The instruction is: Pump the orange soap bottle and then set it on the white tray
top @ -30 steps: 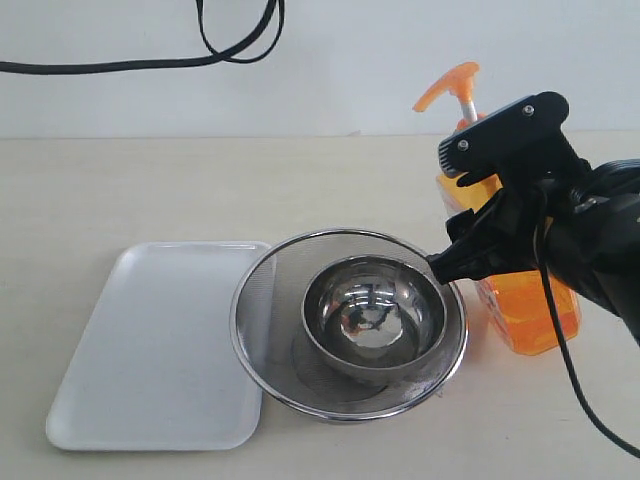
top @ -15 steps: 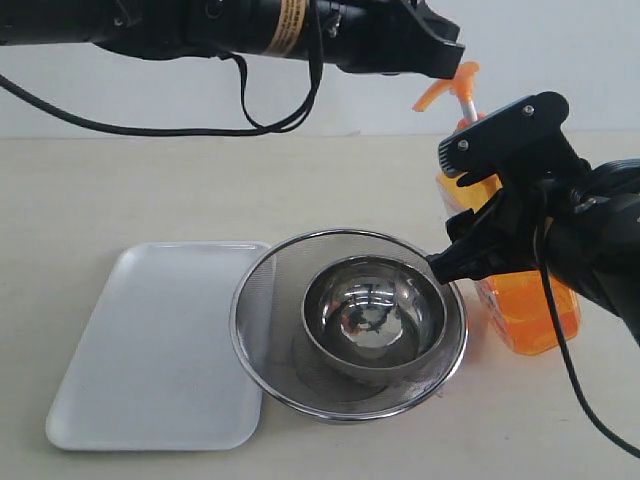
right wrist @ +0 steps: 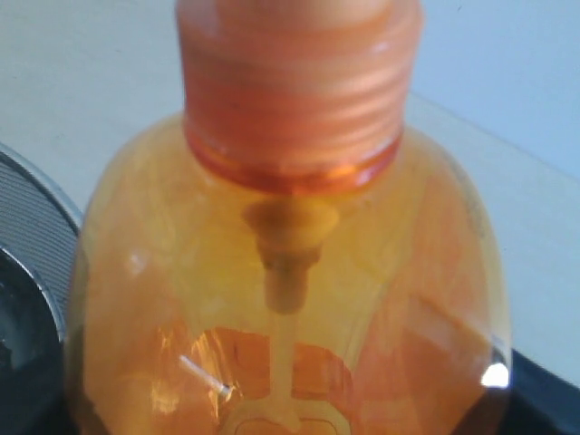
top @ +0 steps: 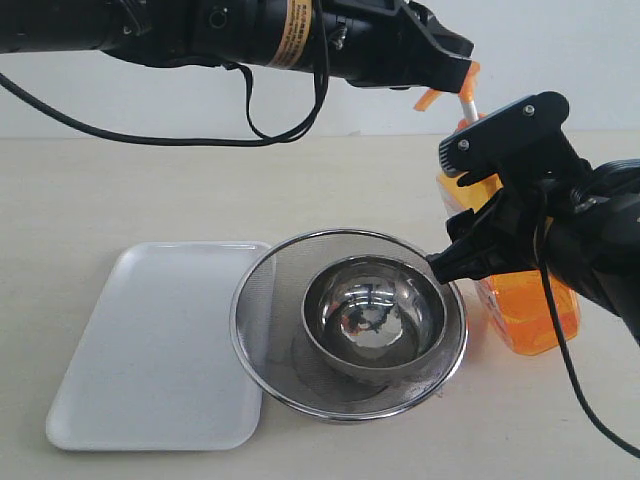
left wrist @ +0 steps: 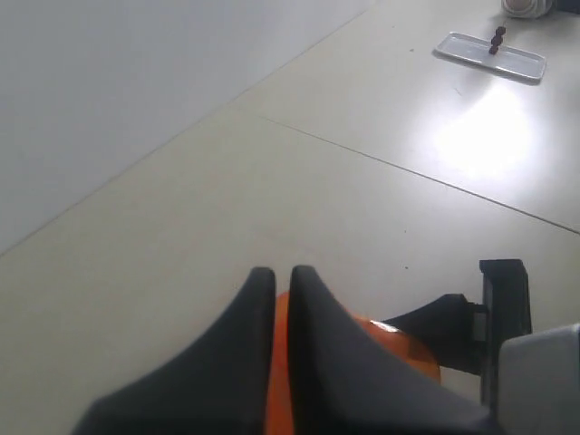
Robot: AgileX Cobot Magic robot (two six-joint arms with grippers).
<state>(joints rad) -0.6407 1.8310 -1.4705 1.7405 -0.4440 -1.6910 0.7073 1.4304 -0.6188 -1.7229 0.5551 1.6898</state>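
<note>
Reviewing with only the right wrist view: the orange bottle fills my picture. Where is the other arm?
Observer: The left gripper is up at the pump head of the orange soap bottle, reaching in from the left of the exterior view.
Operator: Are its fingers spread?
Observer: No. The left wrist view shows the fingers nearly together above the orange top.
Operator: Anything on the tray?
Observer: The white tray is bare, though the rim of the mesh strainer overlaps its right edge.
</note>
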